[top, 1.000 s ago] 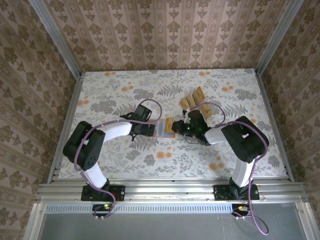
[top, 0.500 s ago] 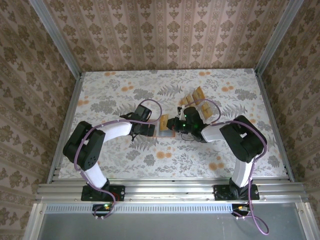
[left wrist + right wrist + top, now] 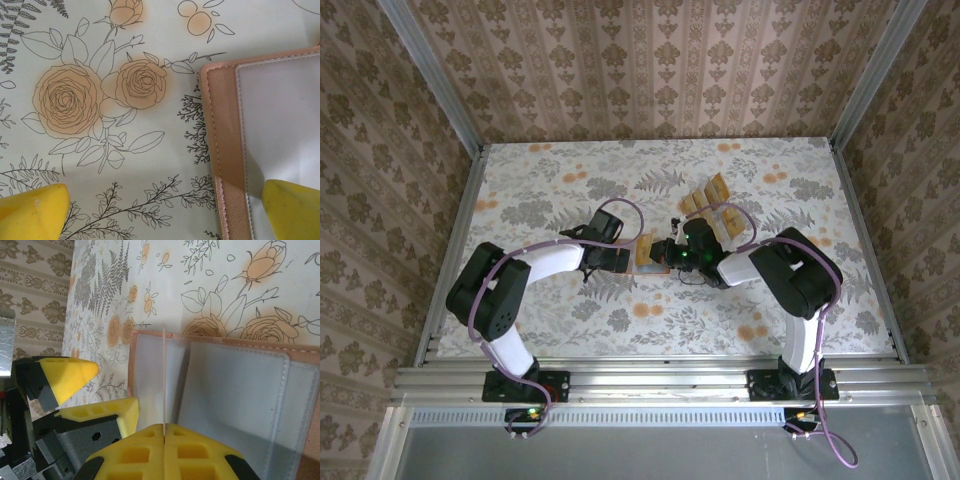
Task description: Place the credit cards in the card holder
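Observation:
The card holder (image 3: 235, 390) lies open on the table, pink-rimmed (image 3: 225, 150) with its greyish inner face up. My right gripper (image 3: 164, 432) is shut on one credit card (image 3: 164, 375), seen edge-on and standing upright over the holder's left pocket. From above, that tan card (image 3: 645, 247) sits between the two grippers. My left gripper (image 3: 160, 215) is open and straddles the holder's edge: one yellow fingertip (image 3: 292, 207) rests on the grey face, the other is over bare table. More credit cards (image 3: 705, 203) stand behind my right gripper (image 3: 667, 252).
The remaining cards lean in a clear stand (image 3: 730, 222) at the middle right of the floral table (image 3: 540, 200). Both arms meet at the table's centre. Metal rails and patterned walls (image 3: 640, 70) enclose the table.
My right gripper has carried the card leftward above the holder's open face. The left arm has stayed in place, still open.

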`<state>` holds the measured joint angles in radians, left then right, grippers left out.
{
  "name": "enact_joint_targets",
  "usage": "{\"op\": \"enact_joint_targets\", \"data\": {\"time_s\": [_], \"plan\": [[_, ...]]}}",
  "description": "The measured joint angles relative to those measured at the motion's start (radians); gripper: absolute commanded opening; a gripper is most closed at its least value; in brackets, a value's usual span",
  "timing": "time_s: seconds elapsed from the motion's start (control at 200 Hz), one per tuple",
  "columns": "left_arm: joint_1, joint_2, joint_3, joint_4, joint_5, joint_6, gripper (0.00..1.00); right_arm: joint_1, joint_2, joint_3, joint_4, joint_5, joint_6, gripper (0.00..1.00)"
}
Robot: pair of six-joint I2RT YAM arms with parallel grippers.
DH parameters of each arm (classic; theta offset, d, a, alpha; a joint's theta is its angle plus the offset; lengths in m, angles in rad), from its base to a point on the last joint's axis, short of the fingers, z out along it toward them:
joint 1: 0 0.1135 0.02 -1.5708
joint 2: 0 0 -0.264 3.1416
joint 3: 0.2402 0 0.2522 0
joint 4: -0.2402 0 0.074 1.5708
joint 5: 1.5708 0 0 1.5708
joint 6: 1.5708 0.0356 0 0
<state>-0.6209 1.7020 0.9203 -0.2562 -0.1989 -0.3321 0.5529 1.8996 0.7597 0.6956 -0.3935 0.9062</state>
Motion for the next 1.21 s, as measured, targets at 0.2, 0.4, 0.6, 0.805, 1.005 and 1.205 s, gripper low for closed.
{"op": "enact_joint_targets", "data": {"time_s": [0.2,0.4,0.6,0.805,1.005,1.205], "plan": [[0.0,0.0,-0.002,0.002,0.0,-0.005,1.0,-0.006,0.0,-0.034,0.03,0.0,0.015,0.0],[0.0,0.0,-0.002,0.002,0.0,-0.005,1.0,-0.014,0.0,-0.05,0.065,0.0,0.018,0.0],[0.0,0.0,-0.003,0.003,0.0,-0.005,1.0,-0.016,0.001,-0.061,0.084,0.0,0.022,0.0],[0.0,0.0,-0.003,0.003,0.0,-0.005,1.0,-0.018,0.018,-0.07,0.117,-0.001,0.038,0.0],[0.0,0.0,-0.003,0.003,0.0,-0.005,1.0,-0.018,0.035,-0.076,0.153,-0.007,0.053,0.0],[0.0,0.0,-0.003,0.003,0.0,-0.005,1.0,-0.018,0.045,-0.077,0.171,-0.012,0.066,0.0]]}}
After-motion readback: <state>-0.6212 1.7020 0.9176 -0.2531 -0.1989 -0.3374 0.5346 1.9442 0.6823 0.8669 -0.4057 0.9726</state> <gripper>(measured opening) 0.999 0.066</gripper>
